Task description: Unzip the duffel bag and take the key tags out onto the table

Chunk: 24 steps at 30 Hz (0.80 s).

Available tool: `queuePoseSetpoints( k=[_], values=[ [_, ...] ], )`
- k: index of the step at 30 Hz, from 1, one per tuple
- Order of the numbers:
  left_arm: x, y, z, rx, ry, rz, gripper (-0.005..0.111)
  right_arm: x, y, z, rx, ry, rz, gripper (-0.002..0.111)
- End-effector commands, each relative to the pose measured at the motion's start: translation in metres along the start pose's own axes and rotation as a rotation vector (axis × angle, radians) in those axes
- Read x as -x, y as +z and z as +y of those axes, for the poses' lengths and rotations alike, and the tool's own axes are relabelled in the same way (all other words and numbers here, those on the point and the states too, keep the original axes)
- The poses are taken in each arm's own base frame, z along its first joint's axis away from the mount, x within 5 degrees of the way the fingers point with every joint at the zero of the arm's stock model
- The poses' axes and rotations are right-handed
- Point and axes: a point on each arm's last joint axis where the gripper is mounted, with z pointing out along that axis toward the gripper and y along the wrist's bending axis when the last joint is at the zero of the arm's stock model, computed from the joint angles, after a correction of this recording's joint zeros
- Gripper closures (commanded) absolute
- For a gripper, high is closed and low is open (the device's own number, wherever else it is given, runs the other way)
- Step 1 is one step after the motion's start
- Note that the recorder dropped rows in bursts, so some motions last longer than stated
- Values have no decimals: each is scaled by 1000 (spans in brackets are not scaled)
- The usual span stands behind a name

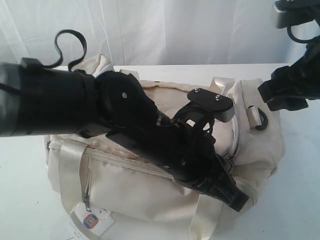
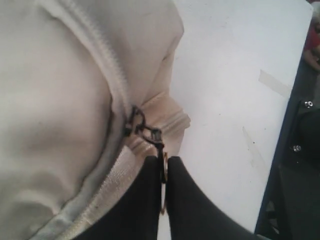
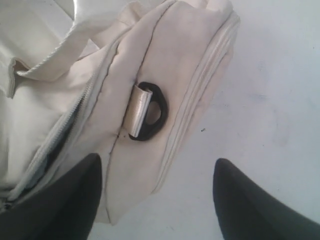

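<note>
Cream duffel bag (image 1: 150,192), left claw (image 2: 163,160) clamped on zipper pull (image 2: 154,135), right claw (image 3: 157,164) apart

Plain white table (image 1: 22,200), cream duffel bag (image 1: 150,192) and its paper hangtag (image 1: 91,220) upon it

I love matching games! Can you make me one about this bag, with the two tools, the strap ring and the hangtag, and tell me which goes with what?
Things:
1. left tool
2. right tool
3. strap ring
4. hangtag

States:
A. black, on the end of the duffel bag
B. open, holding nothing
C. white with a coloured patch
D. shut on the zipper pull

Pairs: 1-D, 2-B, 3-A, 4-C.
</note>
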Motion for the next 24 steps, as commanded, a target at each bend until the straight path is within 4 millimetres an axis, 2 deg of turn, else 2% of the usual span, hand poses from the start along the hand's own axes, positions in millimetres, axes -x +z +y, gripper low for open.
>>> queuePoseSetpoints(
  k=[1, 7, 11, 15, 18, 24],
  values=[
    [0, -26, -12, -21, 94, 21, 107, -2, -5, 0, 0, 1, 3, 48],
    [3, -49, -21, -17, 161, 5, 107, -10, -27, 9, 115, 7, -29, 48],
    [1, -55, -23, -19, 187, 31, 107, -17, -49, 12, 176, 40, -104, 48],
    [0, -55, -23, -21, 188, 41, 107, -18, -60, 19, 279, 94, -171, 48],
    [0, -55, -23, -19, 189, 39, 107, -18, -54, 24, 329, 144, -192, 48],
    [0, -55, -23, -17, 189, 35, 107, -24, -26, 29, 371, 303, -181, 48]
  ],
)
